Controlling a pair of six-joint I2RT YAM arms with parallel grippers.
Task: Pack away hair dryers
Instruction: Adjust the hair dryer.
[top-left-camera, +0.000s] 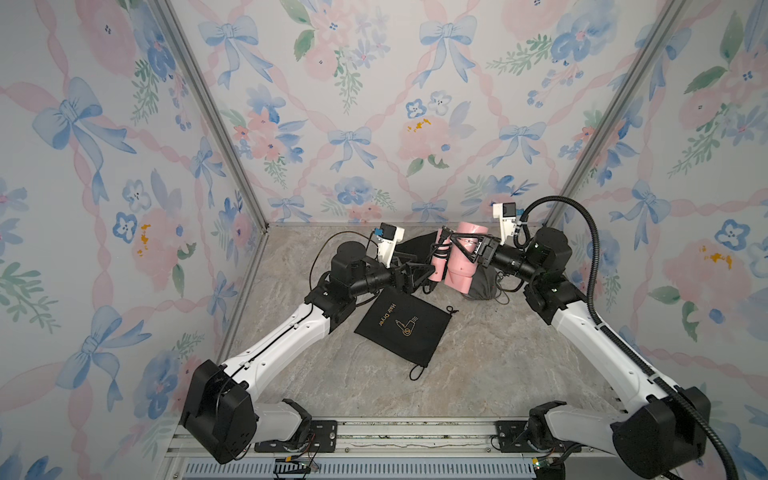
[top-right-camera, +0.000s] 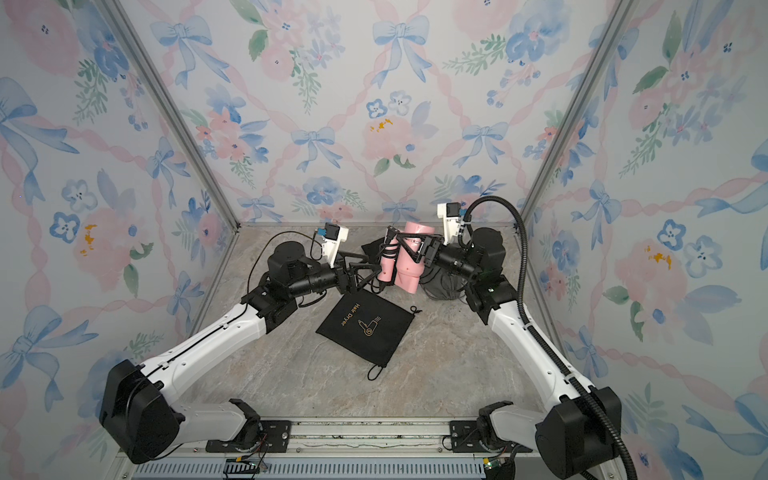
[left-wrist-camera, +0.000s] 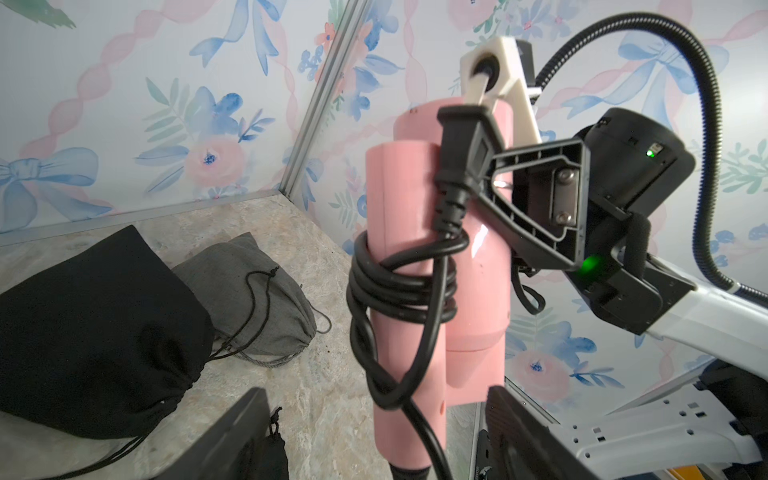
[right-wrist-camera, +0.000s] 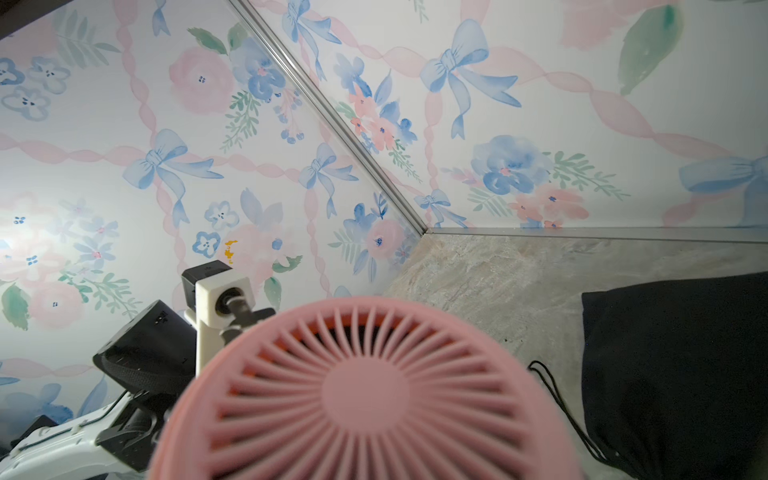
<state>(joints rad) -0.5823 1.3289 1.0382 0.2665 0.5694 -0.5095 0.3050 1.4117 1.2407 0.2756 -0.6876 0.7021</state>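
A pink hair dryer (top-left-camera: 462, 259) (top-right-camera: 409, 259) hangs above the table near the back wall, its black cord wound round the folded handle (left-wrist-camera: 399, 199). My right gripper (top-left-camera: 455, 245) (top-right-camera: 401, 243) is shut on the barrel from the right; one finger (left-wrist-camera: 536, 199) crosses it beside the plug. Seen from the right wrist, the dryer's round pink grille (right-wrist-camera: 365, 390) hides the jaws. My left gripper (top-left-camera: 420, 275) (top-right-camera: 372, 276) (left-wrist-camera: 374, 415) is open, and the handle's lower end stands between its fingers with a gap on each side.
A flat black pouch (top-left-camera: 405, 326) (top-right-camera: 365, 326) printed "Hair Dryer" lies on the marble table in front of the arms. A filled black pouch (left-wrist-camera: 91, 332) (right-wrist-camera: 673, 374) and a filled grey pouch (top-left-camera: 482, 289) (left-wrist-camera: 257, 291) sit at the back. Walls close in on three sides.
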